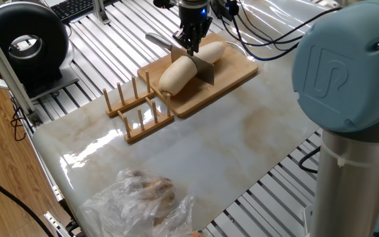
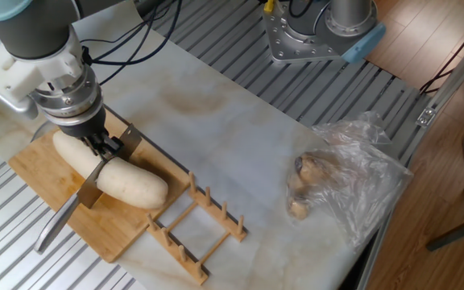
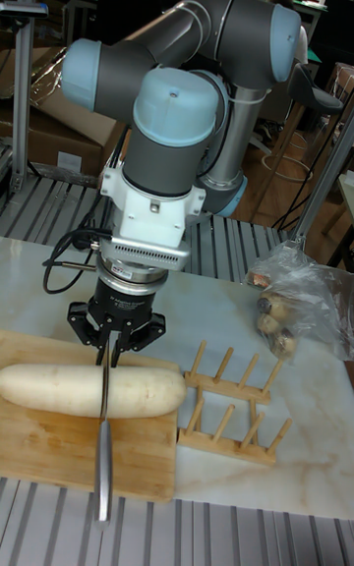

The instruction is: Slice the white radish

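Observation:
The white radish (image 1: pixel 188 68) (image 2: pixel 134 184) (image 3: pixel 59 384) lies lengthwise on the wooden board (image 1: pixel 232 80) (image 2: pixel 47 189) (image 3: pixel 49 453). A knife (image 1: pixel 204 68) (image 2: pixel 93 184) (image 3: pixel 102 448) stands on edge across the radish's middle, blade sunk into it, handle sticking out past the board's edge. My gripper (image 1: pixel 190 46) (image 2: pixel 103 147) (image 3: pixel 108 354) points straight down over the radish, its fingers shut on the knife's upper edge. The cut itself is hidden behind the blade.
A wooden peg rack (image 1: pixel 139 110) (image 2: pixel 197 229) (image 3: pixel 228 409) stands right beside the board. A clear plastic bag (image 1: pixel 143 197) (image 2: pixel 337 177) (image 3: pixel 295 306) with brownish contents lies farther along the marble tabletop (image 1: pixel 216 151). Cables trail behind the board.

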Available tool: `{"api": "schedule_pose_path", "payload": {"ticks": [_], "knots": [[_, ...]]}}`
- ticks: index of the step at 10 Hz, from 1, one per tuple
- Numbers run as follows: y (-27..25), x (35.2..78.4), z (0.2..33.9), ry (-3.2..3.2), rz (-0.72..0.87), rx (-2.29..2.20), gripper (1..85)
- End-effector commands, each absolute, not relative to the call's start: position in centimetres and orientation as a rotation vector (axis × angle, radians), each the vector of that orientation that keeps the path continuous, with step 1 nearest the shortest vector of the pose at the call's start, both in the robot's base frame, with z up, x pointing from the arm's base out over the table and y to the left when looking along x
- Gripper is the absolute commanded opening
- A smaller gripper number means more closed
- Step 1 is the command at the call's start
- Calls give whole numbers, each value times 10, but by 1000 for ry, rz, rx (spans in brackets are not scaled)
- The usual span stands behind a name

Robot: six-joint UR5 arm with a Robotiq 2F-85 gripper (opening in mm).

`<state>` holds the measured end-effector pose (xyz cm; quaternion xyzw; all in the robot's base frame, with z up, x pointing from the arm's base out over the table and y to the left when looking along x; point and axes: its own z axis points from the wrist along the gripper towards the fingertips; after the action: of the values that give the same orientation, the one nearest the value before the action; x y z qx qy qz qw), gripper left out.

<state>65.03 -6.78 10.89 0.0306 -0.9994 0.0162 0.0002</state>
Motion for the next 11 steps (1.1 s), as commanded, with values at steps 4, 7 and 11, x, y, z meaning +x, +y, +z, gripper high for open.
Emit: {"api": "schedule_pose_path", "payload": {"ticks": [4,7,11], "knots": [[-64,646,100,-3139,54,59,113],[-65,640,102,-3121,75,29,13],[-59,638,97,-3126,41,37,13]]}}
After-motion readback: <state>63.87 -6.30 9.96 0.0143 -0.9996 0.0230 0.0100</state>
